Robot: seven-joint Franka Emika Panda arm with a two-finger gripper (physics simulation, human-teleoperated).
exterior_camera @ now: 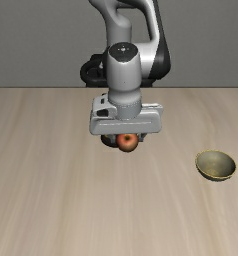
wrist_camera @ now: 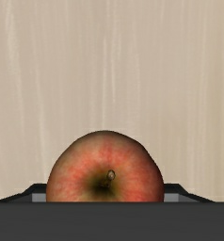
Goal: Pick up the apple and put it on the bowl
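A red and yellow apple [exterior_camera: 127, 141] sits between the fingers of my gripper [exterior_camera: 126, 143], right under the grey hand, near the middle of the wooden table [exterior_camera: 51, 190]. In the wrist view the apple [wrist_camera: 105, 169] looms large and close, stem towards the camera. My gripper [wrist_camera: 106, 194] is shut on it, with a dark fingertip pressed against each side. A small olive-green bowl [exterior_camera: 216, 165] stands on the table towards the exterior view's right, well apart from the apple and somewhat nearer the front.
The light wooden tabletop [wrist_camera: 104, 66] stretches bare beyond the apple. The robot's base [exterior_camera: 126, 65] stands at the table's far edge, behind my hand.
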